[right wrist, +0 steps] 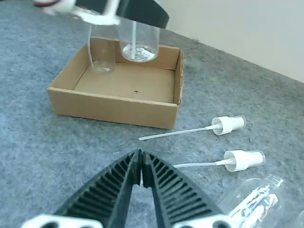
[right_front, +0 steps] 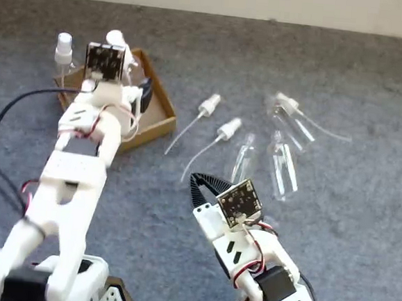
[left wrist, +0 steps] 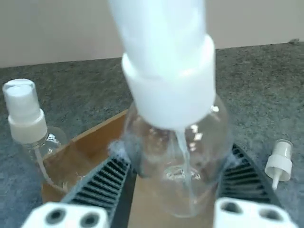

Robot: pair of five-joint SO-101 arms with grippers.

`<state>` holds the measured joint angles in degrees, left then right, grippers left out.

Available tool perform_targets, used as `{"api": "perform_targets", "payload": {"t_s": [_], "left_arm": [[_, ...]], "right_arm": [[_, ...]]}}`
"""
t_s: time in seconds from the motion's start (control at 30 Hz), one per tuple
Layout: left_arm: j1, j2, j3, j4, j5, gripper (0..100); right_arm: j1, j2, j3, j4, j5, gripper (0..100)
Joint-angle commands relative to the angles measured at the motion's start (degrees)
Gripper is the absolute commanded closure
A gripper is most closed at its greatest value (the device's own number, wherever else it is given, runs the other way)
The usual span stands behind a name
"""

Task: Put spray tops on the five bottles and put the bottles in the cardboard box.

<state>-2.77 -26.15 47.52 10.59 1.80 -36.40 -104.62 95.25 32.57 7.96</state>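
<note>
Cardboard box beneath left gripper, clamped on capped bottle held upright over box floor, likely for lowering beside standing bottle in box corner; right gripper pinched closed, empty, near box; loose spray tops beside box.

Cardboard box: toward the table's far edge, left side. Capped bottle stands in its far left corner. Second bottle held over the box by left gripper. Two spray tops lie right of box. Three loose bottles lie farther right.
</note>
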Motion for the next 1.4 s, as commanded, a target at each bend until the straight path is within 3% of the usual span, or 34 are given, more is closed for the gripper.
{"api": "perform_targets", "payload": {"t_s": [0.0, 0.57, 1.07, 1.37], "left_arm": [[-0.7, 10.2, -10.9, -2.9, -0.6, 86], [-4.8, 43.0, -34.0, -12.0, -0.6, 86], [-4.4, 55.2, -43.4, -12.0, -0.6, 86], [-4.7, 55.6, -43.1, -11.6, -0.6, 86]], "right_arm": [[-0.3, -0.6, 7.2, -1.7, 0.4, 99.5], [-0.3, -0.5, 7.2, -1.7, 0.5, 99.5], [-0.3, -0.5, 7.2, -1.7, 0.5, 99.5], [-0.2, -0.5, 7.2, -1.7, 0.5, 99.5]]}}
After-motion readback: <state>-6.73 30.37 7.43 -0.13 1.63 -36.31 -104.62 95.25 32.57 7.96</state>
